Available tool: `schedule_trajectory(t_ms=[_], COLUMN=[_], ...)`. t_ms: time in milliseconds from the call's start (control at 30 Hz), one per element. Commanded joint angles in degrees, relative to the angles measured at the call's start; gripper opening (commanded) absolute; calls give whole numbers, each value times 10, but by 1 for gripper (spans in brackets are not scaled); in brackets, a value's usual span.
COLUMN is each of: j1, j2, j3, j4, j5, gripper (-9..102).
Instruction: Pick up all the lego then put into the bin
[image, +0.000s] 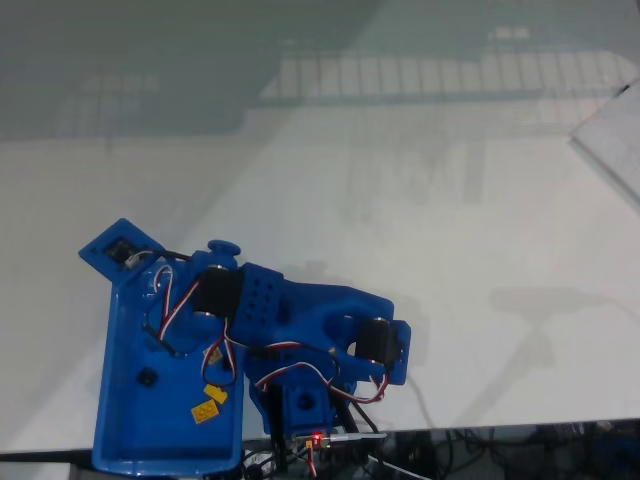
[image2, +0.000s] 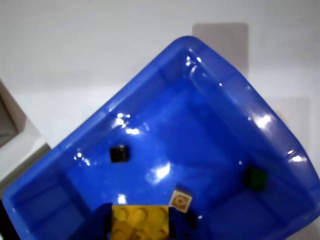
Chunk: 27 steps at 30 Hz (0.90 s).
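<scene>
My end effector is clamped on a yellow lego over the blue bin at the worktop edge. Black lego, tan lego and dark green brick lie inside. No writing readable.

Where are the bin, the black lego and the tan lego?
bin (image2: 150, 85): wrist view, upper-left rim.
black lego (image2: 119, 154): wrist view, top face.
tan lego (image2: 180, 200): wrist view, top face.
</scene>
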Motion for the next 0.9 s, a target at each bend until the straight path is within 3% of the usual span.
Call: schedule_trajectory(t_ms=[0,267,433,733,867], j1=[7,63,199,617,736], j2=[0,10,34,121,200], j3=[-6,-8,-6,127,258], j4=[5,11,-33,-325,-435], j5=[-7,-33,-77,-185,-226], gripper=[23,28,28,26,4])
